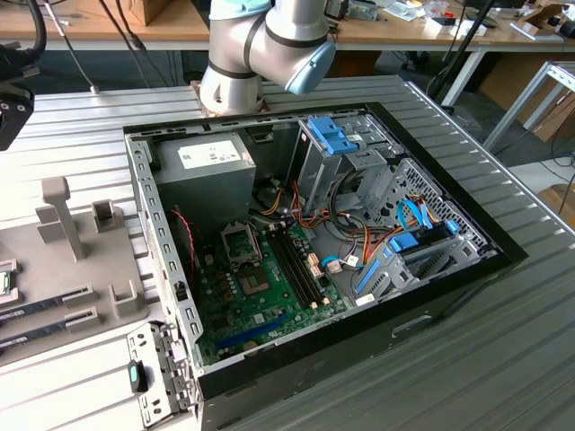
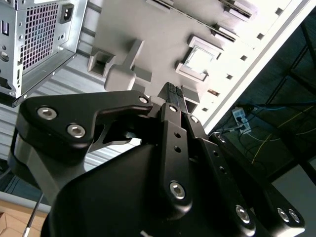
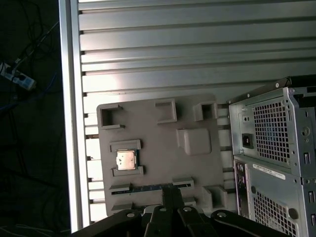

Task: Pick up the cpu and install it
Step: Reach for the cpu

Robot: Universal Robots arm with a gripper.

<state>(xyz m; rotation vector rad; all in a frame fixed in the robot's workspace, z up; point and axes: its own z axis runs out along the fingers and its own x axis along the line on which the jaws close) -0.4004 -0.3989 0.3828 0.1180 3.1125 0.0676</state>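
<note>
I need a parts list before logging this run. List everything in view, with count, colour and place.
cpu: one, silver top with green rim, in a pocket of the tray.
tray: one, grey, on the table beside the computer case.
memory sticks: two, dark, lying in slots of the tray.
computer case: one, black frame, open, on the table.
motherboard: one, green, on the case floor.
power supply: one, grey, in the case corner nearest the arm's base.
table: one, silver, slatted.
arm: one, silver-grey with pale blue caps, behind the case.
gripper: one, black, shut and empty, over the tray.
</note>
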